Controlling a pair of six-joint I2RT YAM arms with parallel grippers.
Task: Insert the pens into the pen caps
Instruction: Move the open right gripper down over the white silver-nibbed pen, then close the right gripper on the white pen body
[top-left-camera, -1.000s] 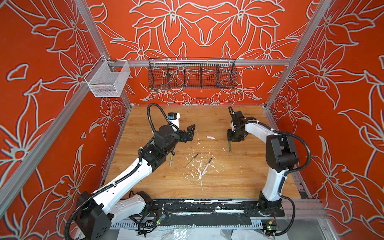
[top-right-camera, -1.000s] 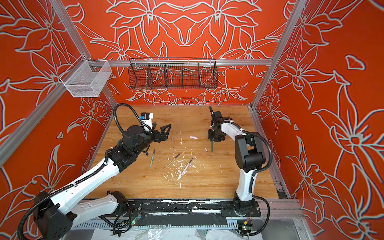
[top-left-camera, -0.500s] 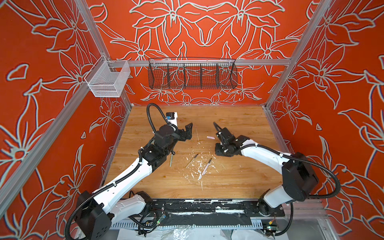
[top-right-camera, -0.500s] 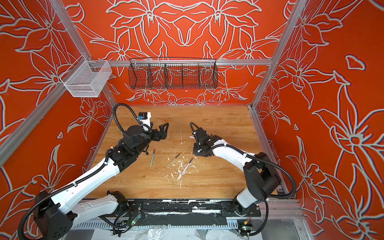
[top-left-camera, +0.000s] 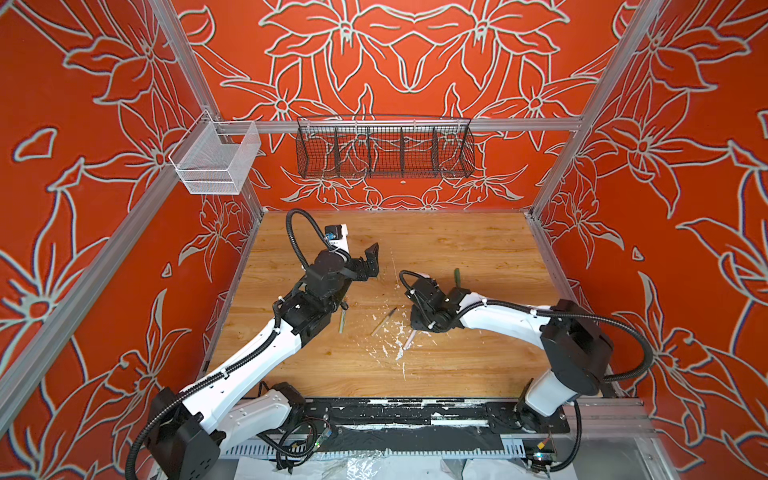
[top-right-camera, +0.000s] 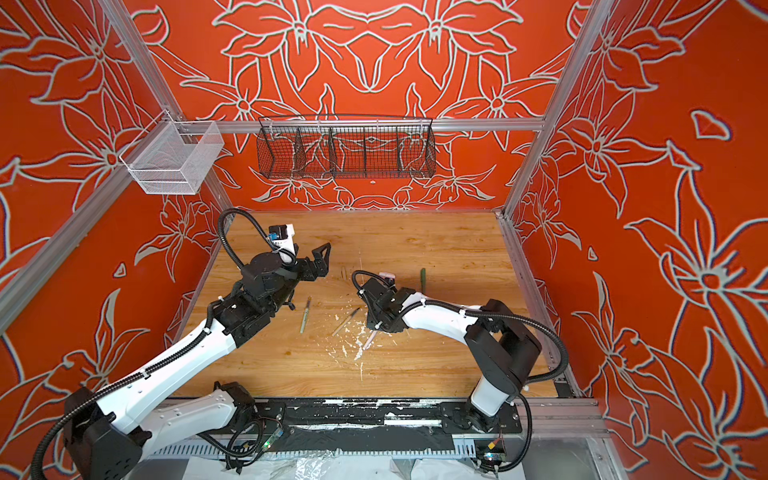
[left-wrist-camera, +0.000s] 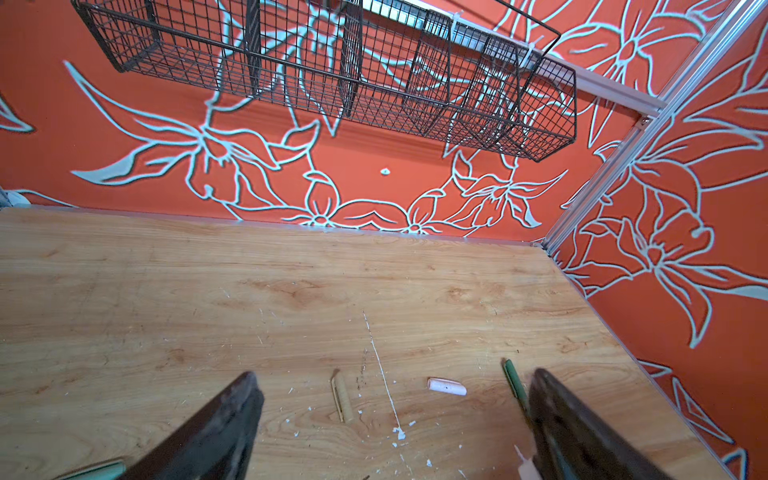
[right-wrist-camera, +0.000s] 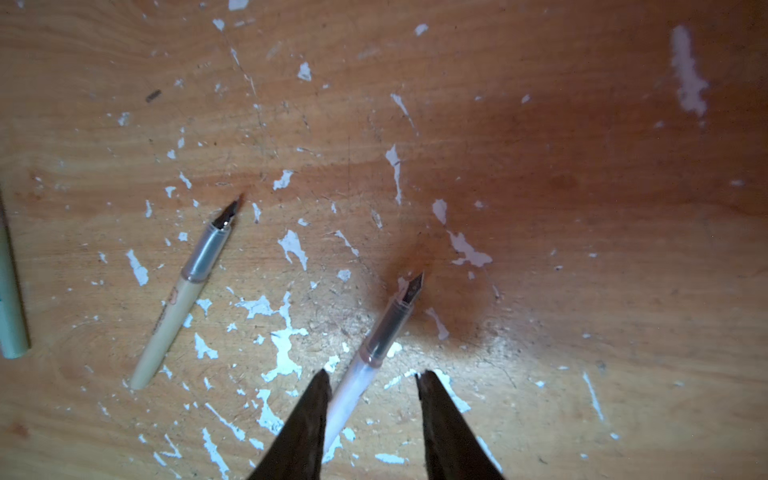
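Note:
My right gripper (right-wrist-camera: 374, 384) is low over the wooden table, open, its jaws astride the barrel of the pink pen (right-wrist-camera: 388, 328), which lies flat with its nib pointing away. In both top views that pen (top-left-camera: 409, 340) pokes out from under the right wrist. The tan pen (top-left-camera: 384, 321) and the pale green pen (top-left-camera: 341, 320) lie to its left. A dark green pen (top-left-camera: 457, 276) lies behind the right arm. My left gripper (top-left-camera: 372, 259) hovers wide open and empty. Below it lie a tan pen cap (left-wrist-camera: 343, 395) and a pink pen cap (left-wrist-camera: 446, 386).
White paint flecks (top-left-camera: 390, 340) are scattered across the middle of the table (top-left-camera: 478, 365). A black wire basket (top-left-camera: 384, 147) hangs on the back wall and a white mesh basket (top-left-camera: 214, 160) on the left rail. Orange walls close in on three sides.
The right arm swung from the dark green pen at the far right to the middle and came down over the pink pen, its jaws opening a little. The left gripper barely moved.

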